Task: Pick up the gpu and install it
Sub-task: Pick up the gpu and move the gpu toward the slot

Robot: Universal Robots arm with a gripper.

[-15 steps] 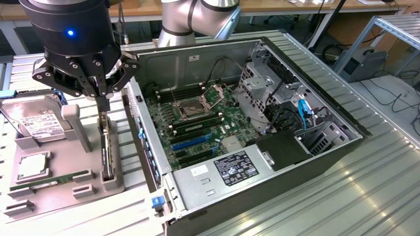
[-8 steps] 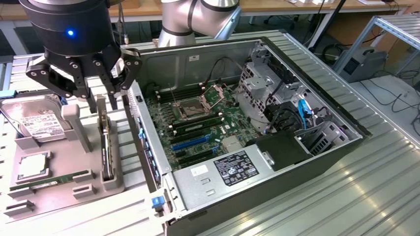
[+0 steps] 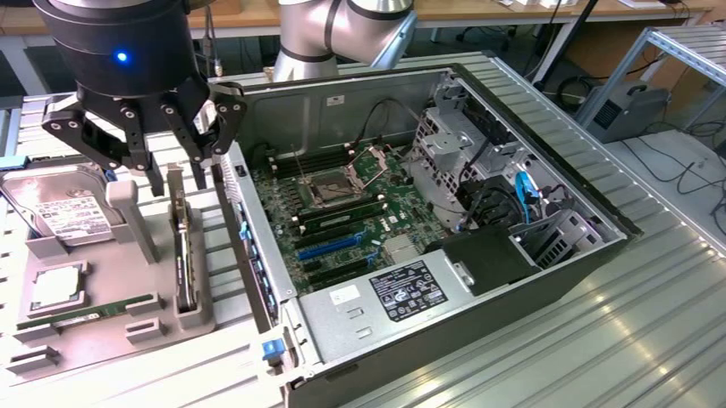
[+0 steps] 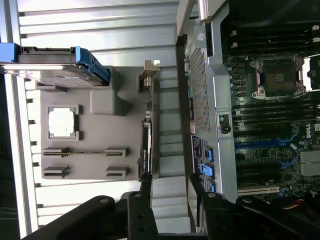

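Observation:
The gpu (image 3: 178, 242) stands on its edge in a slot of the grey fixture tray (image 3: 108, 340), at the exterior view's left beside the computer case. Its silver bracket end (image 3: 176, 183) points up toward the far side. My gripper (image 3: 172, 170) hovers well above the card's nearer part, a little toward the case, open, with its fingers spread and nothing held. In the wrist view the gpu (image 4: 146, 135) appears as a thin edge, one dark fingertip (image 4: 145, 187) lined up with its near end and the gripper (image 4: 170, 192) open.
The tray also holds a hard drive (image 3: 63, 212), a CPU (image 3: 54, 287) and a RAM stick (image 3: 85, 313). The open computer case (image 3: 545, 272) lies to the exterior view's right, with motherboard (image 3: 340, 212) and blue slots (image 3: 329, 248) exposed. The case's rear wall (image 3: 244, 246) stands close beside the gpu.

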